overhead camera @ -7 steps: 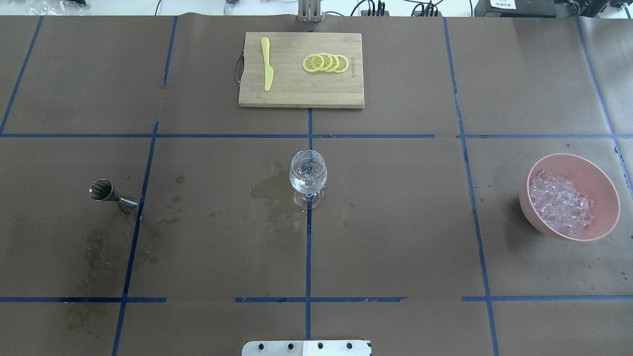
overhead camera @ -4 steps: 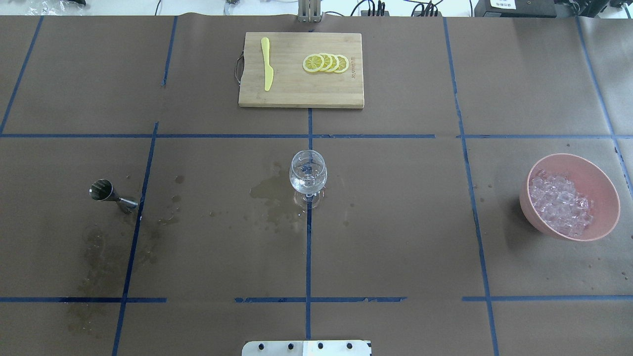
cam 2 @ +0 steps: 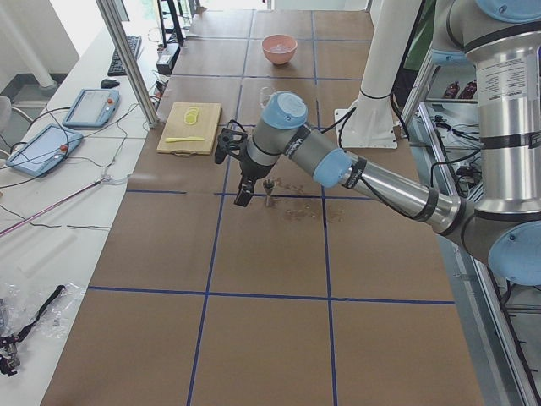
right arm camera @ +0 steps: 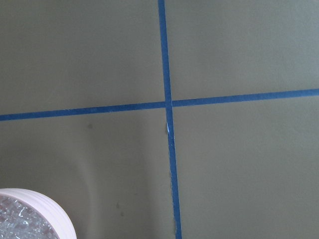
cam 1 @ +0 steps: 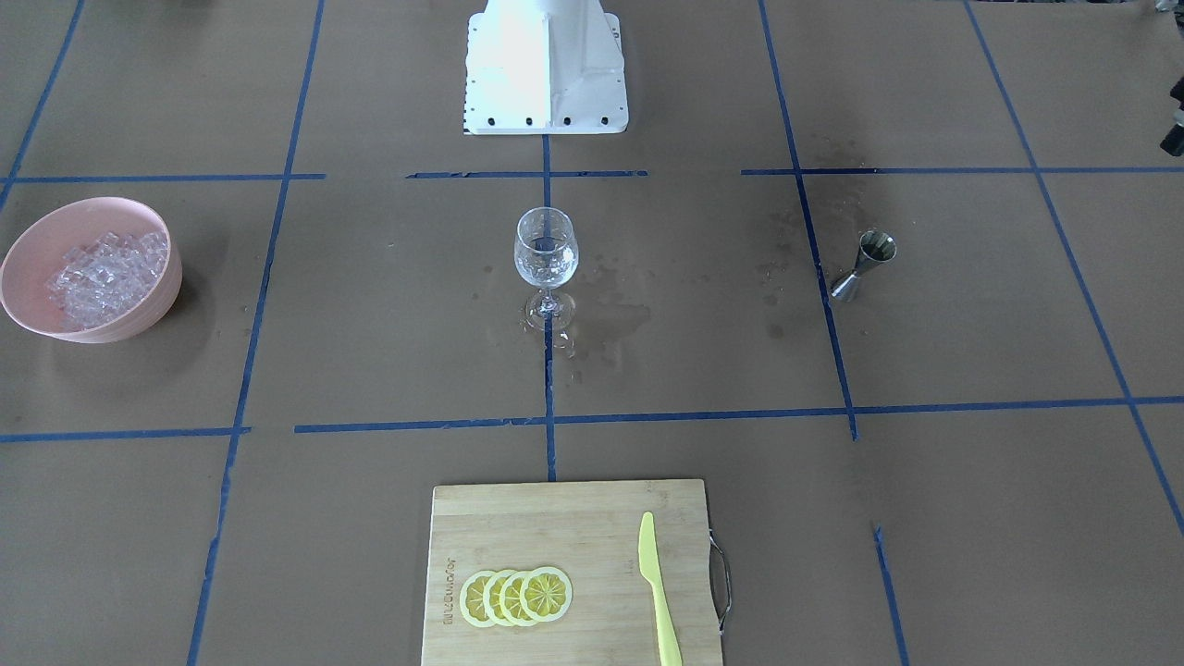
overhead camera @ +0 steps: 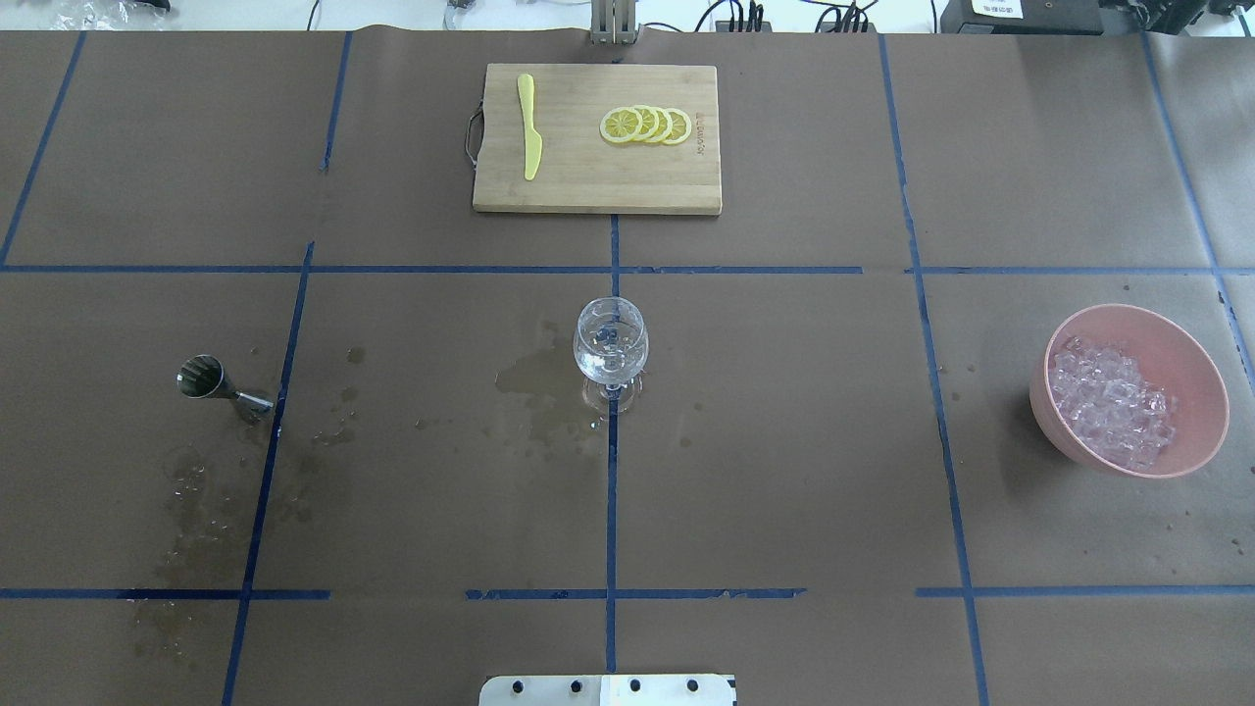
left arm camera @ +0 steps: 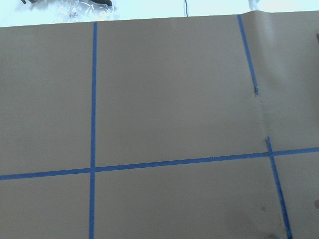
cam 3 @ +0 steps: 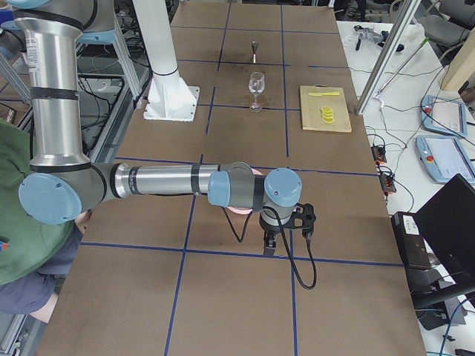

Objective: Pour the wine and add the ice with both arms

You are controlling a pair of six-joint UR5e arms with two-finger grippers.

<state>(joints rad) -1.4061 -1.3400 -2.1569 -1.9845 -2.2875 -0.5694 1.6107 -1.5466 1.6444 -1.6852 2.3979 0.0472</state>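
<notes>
A stemmed glass (overhead camera: 610, 343) stands at the table's middle with a little clear wine in its bowl; it also shows in the front view (cam 1: 546, 252). A pink bowl (overhead camera: 1201, 431) at the right holds the ice (overhead camera: 1113, 404). A steel jigger (overhead camera: 201, 378) stands upright at the left. Neither gripper shows in the overhead view; a fingertip of my left one shows at the front view's right edge. In the left side view, my left gripper (cam 2: 242, 193) hangs raised near the jigger (cam 2: 269, 193). In the right side view, my right gripper (cam 3: 272, 241) hangs near the mostly hidden bowl (cam 3: 241, 211). Both are open.
A wooden cutting board (overhead camera: 596, 186) at the far middle carries a yellow knife (overhead camera: 529, 127) and lemon slices (overhead camera: 647, 126). Wet stains (overhead camera: 534, 382) lie left of the glass and near the jigger. The white base block (cam 1: 544, 65) stands at the robot's edge.
</notes>
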